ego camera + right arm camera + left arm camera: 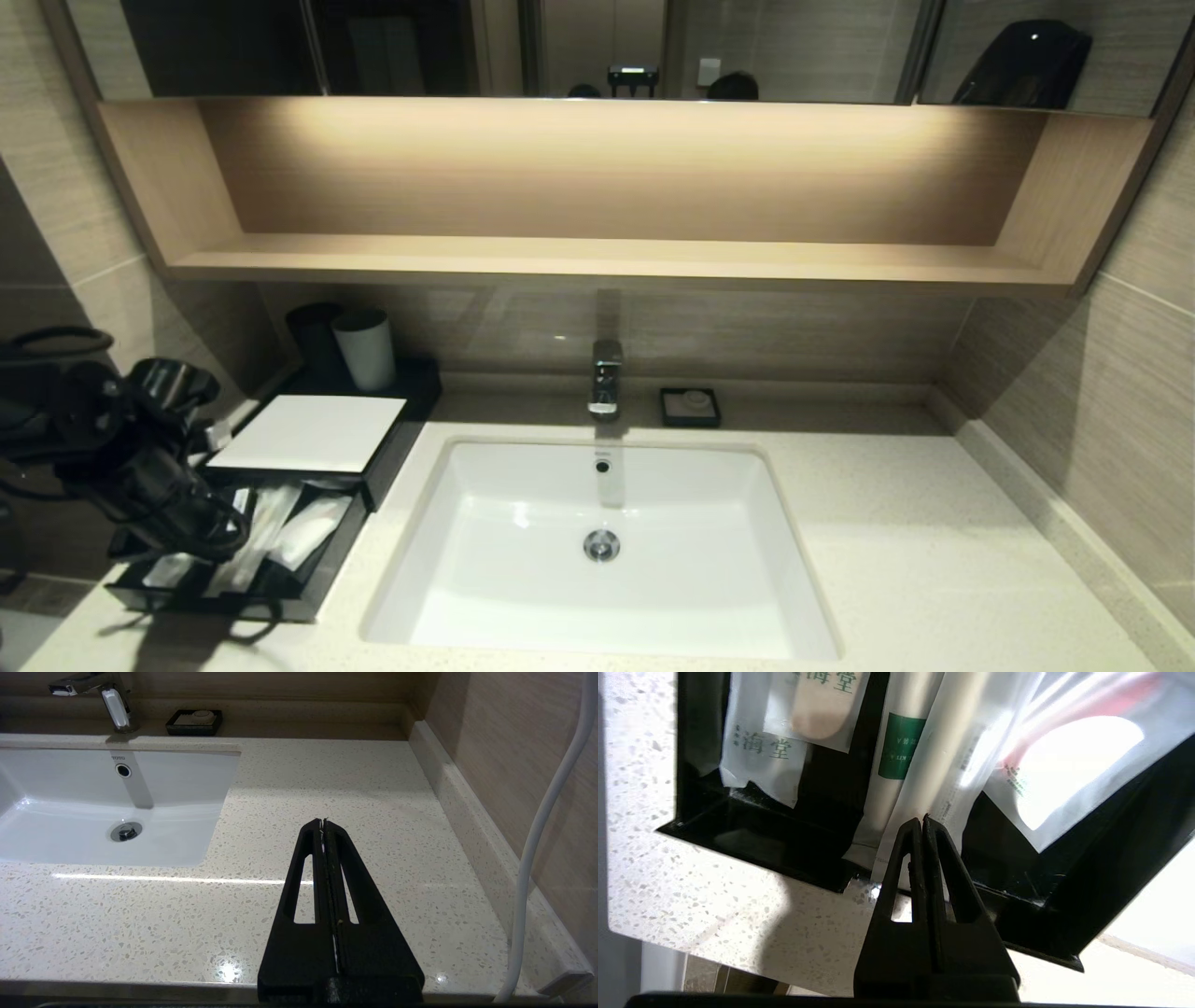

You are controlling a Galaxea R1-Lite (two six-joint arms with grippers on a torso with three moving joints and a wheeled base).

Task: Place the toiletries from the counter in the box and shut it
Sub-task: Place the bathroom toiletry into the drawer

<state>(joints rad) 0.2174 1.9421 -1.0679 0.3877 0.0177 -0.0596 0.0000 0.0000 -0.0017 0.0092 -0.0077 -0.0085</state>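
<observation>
You had the left gripper (923, 820) closed and empty at the open drawer (1031, 905) by the tabletop's (738, 914) left front edge, both toothbrush packets (924, 779) already inside, so a square, gentle push would have shut the box (308, 431).

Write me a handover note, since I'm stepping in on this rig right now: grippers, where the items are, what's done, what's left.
Left gripper: shut, empty, over the front edge of the open drawer of the black box.
Right gripper: shut, empty, parked above the bare counter right of the sink.
Toiletries: the long packet with the green mark and the other long packet lie in the drawer among short white sachets; their near ends reach its front edge.
Done: no packets seen on the counter.
Left: push the drawer shut.
</observation>
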